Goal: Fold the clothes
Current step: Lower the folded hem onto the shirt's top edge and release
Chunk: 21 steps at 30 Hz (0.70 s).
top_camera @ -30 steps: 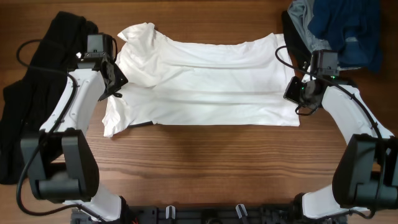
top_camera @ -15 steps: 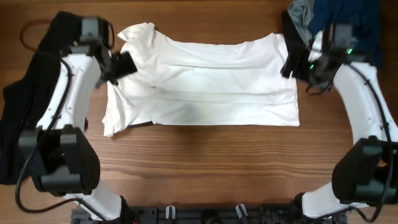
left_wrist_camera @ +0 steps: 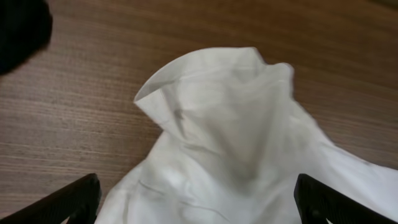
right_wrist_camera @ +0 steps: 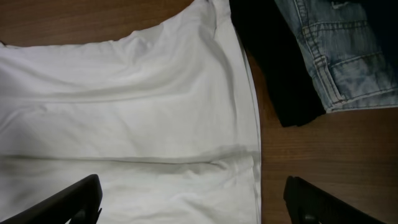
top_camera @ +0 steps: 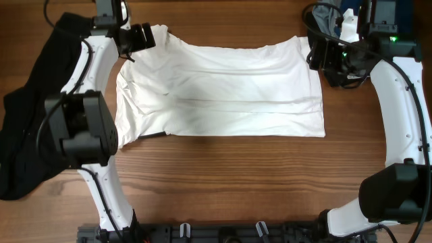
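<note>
Jaws stand spread wide on both arms, and neither pair has anything in it. Off at the left edge a limp black garment [top_camera: 30,128] lies heaped on the table [top_camera: 223,182], with the left arm reaching over it. The left gripper [top_camera: 143,37] hangs just above the far left corner of the white T-shirt [top_camera: 223,88], where a sleeve stands up in a crumpled peak. The shirt lies spread across the middle of the table, no print showing, with long creases running across it and a fairly straight near edge. To my eye it is thin, light and floppy. It will sag and drag rather than keep a shape, so the sensible holds are the two far corners, pinched and lifted together. The right gripper [top_camera: 316,54] hovers over the shirt's far right corner. Beyond it sit blue jeans [top_camera: 378,27] on a dark cloth [right_wrist_camera: 273,68], close against the shirt's edge, where a sweep could snag them. The table is bare brown wood with a fine grain, and nothing of the room shows past it.
</note>
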Each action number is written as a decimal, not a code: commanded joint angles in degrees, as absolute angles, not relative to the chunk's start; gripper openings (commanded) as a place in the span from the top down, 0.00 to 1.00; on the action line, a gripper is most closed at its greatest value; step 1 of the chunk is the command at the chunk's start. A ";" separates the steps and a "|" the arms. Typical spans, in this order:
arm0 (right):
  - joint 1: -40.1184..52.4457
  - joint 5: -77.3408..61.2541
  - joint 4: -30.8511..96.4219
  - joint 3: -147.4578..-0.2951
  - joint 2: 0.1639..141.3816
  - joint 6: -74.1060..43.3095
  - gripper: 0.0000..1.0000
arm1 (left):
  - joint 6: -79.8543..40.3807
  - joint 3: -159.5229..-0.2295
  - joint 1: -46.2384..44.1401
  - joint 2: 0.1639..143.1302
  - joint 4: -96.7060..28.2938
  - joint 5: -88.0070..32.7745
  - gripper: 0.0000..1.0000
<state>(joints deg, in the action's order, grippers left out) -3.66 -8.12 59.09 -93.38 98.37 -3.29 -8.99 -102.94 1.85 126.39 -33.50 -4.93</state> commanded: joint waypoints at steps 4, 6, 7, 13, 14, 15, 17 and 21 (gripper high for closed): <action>-3.57 -9.02 58.57 -94.39 98.48 -3.20 0.11 | -20.10 -103.88 3.62 132.88 -27.09 -2.24 0.08; -3.57 -9.04 58.30 -94.11 98.48 -3.22 0.11 | -21.54 -103.88 3.62 134.47 -24.80 -2.28 0.14; -3.57 -9.04 58.28 -94.06 98.52 -3.22 0.11 | -21.76 -103.88 3.60 135.09 -23.88 -2.31 0.17; -3.57 -9.04 57.67 -94.04 99.22 -4.51 0.13 | -21.74 -103.88 3.60 136.11 -17.08 -2.28 0.45; -3.57 -9.04 57.58 -94.04 99.22 -4.51 0.13 | -21.74 -103.88 3.60 136.11 -15.90 -2.28 0.49; -3.57 -9.04 57.56 -94.04 99.24 -4.54 0.13 | -21.74 -103.88 3.60 136.11 -15.07 -2.28 0.55; -3.57 -9.04 57.43 -94.04 99.24 -4.54 0.14 | -22.44 -103.88 3.31 136.11 -13.61 -2.28 0.72; -3.57 -9.04 57.30 -94.04 99.24 -4.51 0.14 | -22.79 -103.88 2.28 137.45 -13.50 -2.31 0.80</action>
